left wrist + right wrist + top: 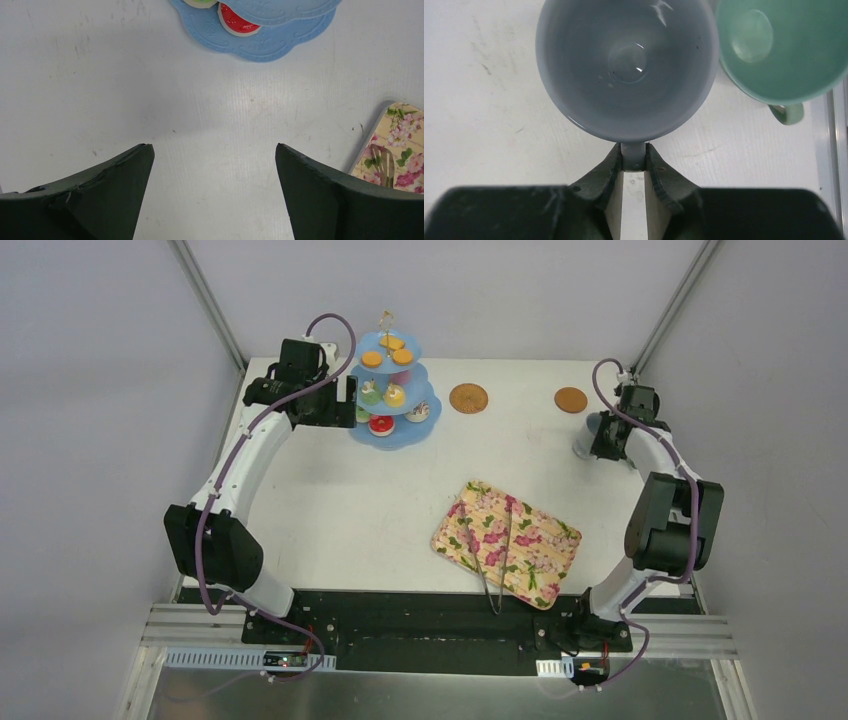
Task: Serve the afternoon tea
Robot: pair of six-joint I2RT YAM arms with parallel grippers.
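Flowered rectangular tray (540, 540): rounded corners, pink and green blossom print on cream, lying askew near the front edge of the table. Metal tongs (497, 560) rest lengthwise across it, and their handle end hangs over the near rim

Three-tier stand (398, 434): pale blue, scalloped plates shrinking upward, thin gold loop on top, standing at the back, a little left of centre. It carries the toy sweets:
- top tier: orange round biscuits (372, 359)
- middle tier: small cupcakes (395, 395), one green and one yellow
- bottom tier: red-iced ring donut (381, 424), glossy; the other pieces are too small to name

Two brown woven round coasters: one (468, 397) just right of the stand, one (571, 399) further right, both bare

Grey mug (626, 70): smooth and glazed, with a wet sheen inside. Green mug (784, 45): same shape, close beside it at the far right of the table

Table (350, 510): white, matt, finely scuffed and speckled. Pale grey walls (90, 390) enclose it, with aluminium posts (205, 300) slanting into the far corners

Left arm: reaches forward along the left side, elbow bent. The left gripper (214, 146) is beside the stand's lower tiers with its dark fingers spread wide over bare table, gripping nothing

Right arm: folded upward, wrist pointed down at the far right. The right gripper (634, 150) is pinched narrowly around the grey mug's handle
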